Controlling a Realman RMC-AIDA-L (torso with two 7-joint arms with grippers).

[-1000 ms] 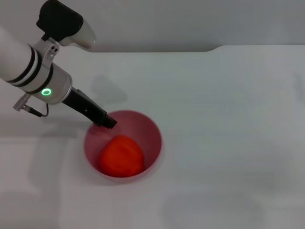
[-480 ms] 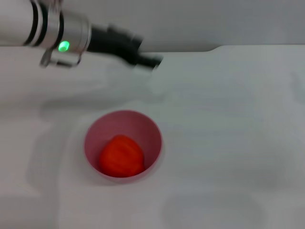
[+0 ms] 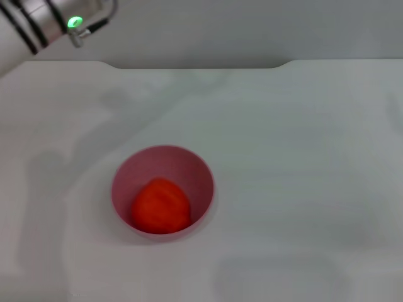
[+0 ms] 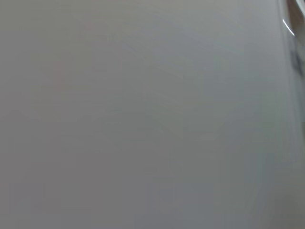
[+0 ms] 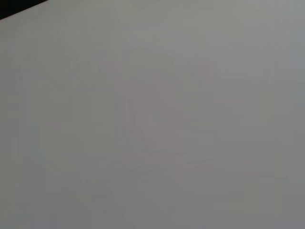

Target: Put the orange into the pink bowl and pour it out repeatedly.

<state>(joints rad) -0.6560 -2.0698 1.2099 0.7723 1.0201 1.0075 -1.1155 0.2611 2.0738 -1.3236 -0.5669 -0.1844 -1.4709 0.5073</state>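
A single red-orange toy orange [image 3: 160, 206], roundish and slightly lumpy with a matte skin, sits inside one pink bowl [image 3: 200, 171], a smooth, glossy plastic vessel with a round rim and deep walls, standing upright on a plain white table [image 3: 302, 157]. The fruit rests toward the near-left of the bowl's floor, touching the inner wall, and its lower part is hidden by the rim. One arm shows in the head view: the left arm [image 3: 44, 19], a white and metallic cylinder with black bands and one green light, is cut off at the top left corner, well apart from the bowl. Its gripper lies outside the view, so whether its fingers are wide or narrow cannot be seen. The right arm and gripper appear nowhere. Both wrist views show mostly featureless pale grey surface, with nothing recognisable in them.
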